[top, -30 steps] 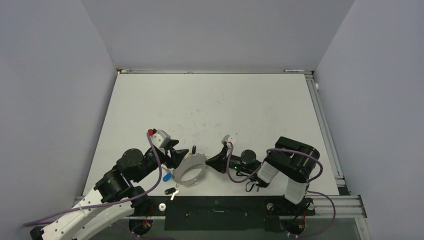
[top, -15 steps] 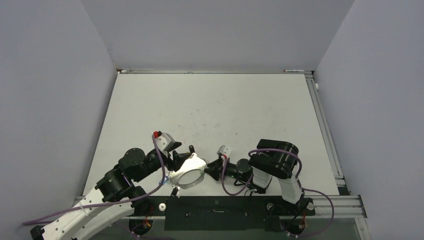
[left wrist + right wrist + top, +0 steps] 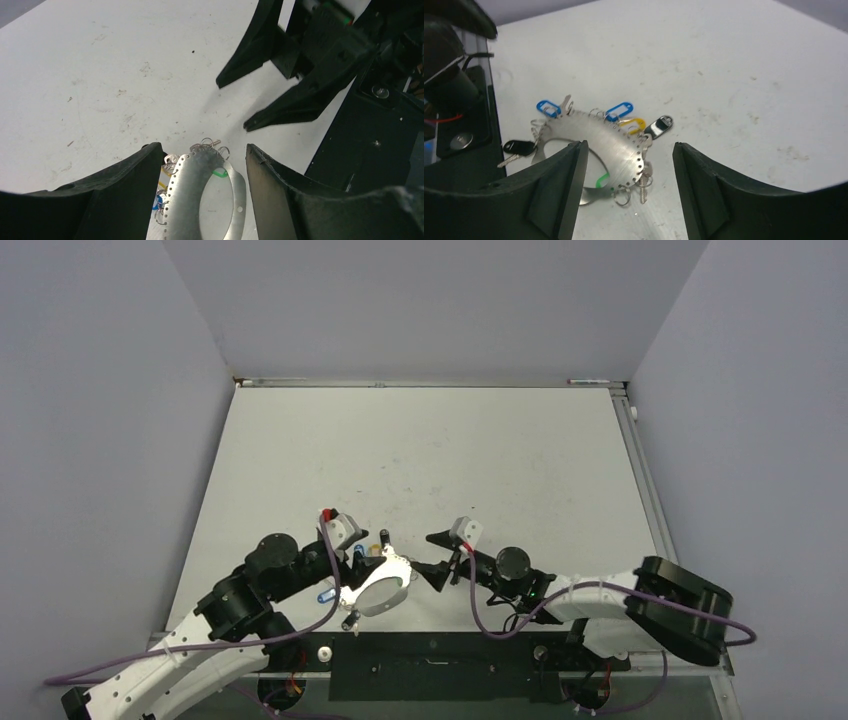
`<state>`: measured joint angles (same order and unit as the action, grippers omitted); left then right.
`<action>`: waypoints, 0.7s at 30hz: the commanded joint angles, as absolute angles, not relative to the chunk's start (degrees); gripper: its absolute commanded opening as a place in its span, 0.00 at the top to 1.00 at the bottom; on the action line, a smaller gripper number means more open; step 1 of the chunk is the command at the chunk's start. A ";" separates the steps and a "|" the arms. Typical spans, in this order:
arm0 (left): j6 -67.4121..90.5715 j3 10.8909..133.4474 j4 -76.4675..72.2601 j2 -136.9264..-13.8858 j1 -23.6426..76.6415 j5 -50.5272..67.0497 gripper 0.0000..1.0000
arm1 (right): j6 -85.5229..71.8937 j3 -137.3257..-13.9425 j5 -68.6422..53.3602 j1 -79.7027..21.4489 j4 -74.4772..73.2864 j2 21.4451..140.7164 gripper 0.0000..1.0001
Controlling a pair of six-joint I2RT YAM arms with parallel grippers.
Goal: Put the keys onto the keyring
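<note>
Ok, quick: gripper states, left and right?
Left gripper: open, above the keyring, not gripping it.
Right gripper: open, empty.

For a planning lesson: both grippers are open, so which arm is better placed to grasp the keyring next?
Left, probably. The left gripper hangs open over the keyring, framing it in its wrist view. The right gripper points at it from the side and is apart from it.

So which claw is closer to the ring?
Left. The left gripper has the keyring below its fingers. The right gripper hangs open just off to the keyring's right, apart from it.
</note>
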<state>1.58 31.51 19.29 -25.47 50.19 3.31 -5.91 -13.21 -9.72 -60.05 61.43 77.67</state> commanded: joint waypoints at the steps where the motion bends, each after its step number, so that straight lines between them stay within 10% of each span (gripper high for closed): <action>1: -5.77 32.22 19.55 -28.79 50.18 9.52 0.41 | -3.12 -12.27 -2.94 -58.73 44.91 64.42 0.37; 9: -15.24 34.53 19.73 -43.61 48.17 20.64 0.42 | -13.00 -13.46 6.24 -57.70 30.88 55.99 0.48; 21: -21.03 40.81 16.92 -65.51 46.22 20.43 0.50 | -24.71 -21.64 8.88 -48.76 7.60 50.41 0.32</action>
